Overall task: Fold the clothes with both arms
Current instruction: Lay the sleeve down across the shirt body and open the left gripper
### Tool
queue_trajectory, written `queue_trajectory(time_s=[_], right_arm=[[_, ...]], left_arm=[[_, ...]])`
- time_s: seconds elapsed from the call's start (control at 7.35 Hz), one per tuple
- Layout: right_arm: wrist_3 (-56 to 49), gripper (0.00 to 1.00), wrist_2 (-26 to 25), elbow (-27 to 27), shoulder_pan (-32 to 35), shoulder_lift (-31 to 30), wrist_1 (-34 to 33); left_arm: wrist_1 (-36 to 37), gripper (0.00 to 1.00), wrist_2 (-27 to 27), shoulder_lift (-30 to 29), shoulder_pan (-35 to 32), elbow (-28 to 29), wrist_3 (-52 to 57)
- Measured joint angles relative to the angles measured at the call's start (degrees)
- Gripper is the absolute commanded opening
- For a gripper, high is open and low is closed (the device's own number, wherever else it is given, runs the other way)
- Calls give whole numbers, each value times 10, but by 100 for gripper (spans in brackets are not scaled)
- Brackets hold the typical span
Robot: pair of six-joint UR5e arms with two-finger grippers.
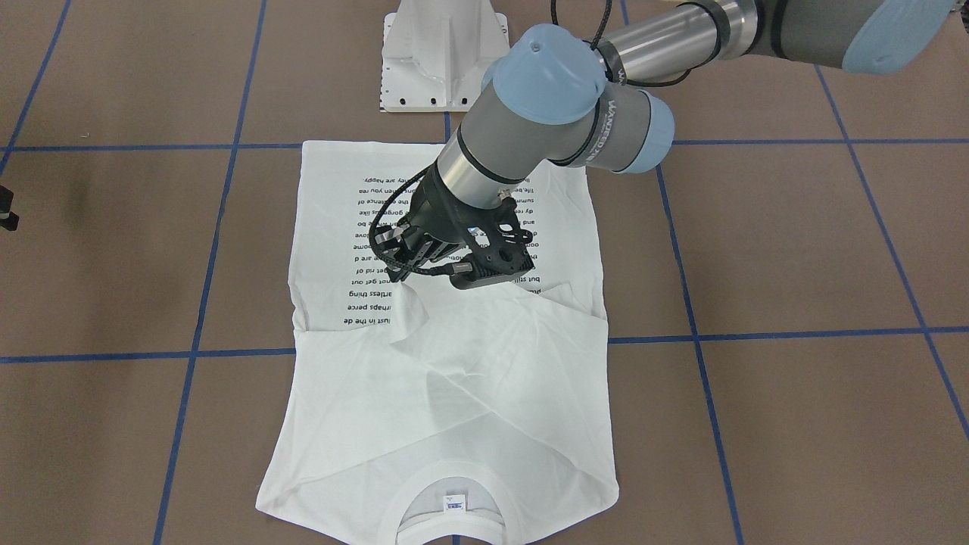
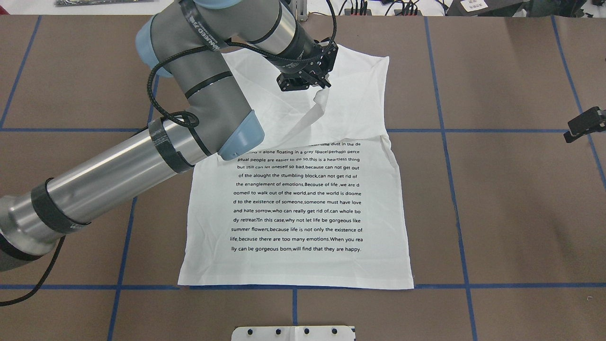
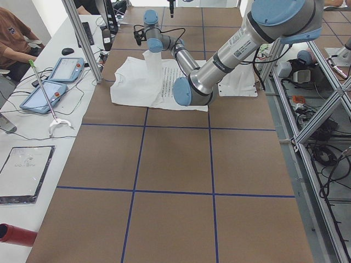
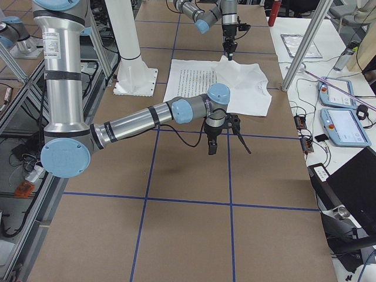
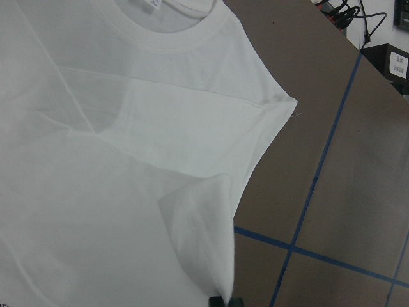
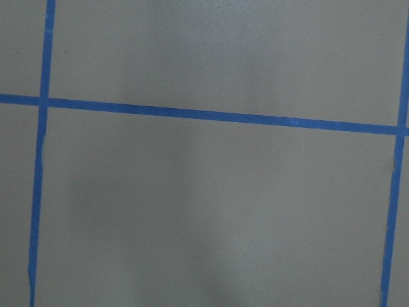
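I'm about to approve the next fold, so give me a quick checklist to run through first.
1. Grip of left claw on sleeve: ok, shut on its lifted end.
2. Clearance of right claw from T-shirt: ok, open over bare table.
3. Printed half flat: ok.
4. Half by the collar smooth: not ok, creased.
5. Only one layer pinched: cannot tell.
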Motion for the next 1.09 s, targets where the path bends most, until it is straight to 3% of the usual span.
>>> queue_trajectory(time_s=[0.54, 1.09], right_arm=[[0, 100, 28, 2, -1, 15, 0], [1, 100, 28, 2, 1, 17, 0]], left_arm=[[-5, 0, 35, -12, 44, 39, 2], [-59, 0, 47, -11, 68, 80, -4]])
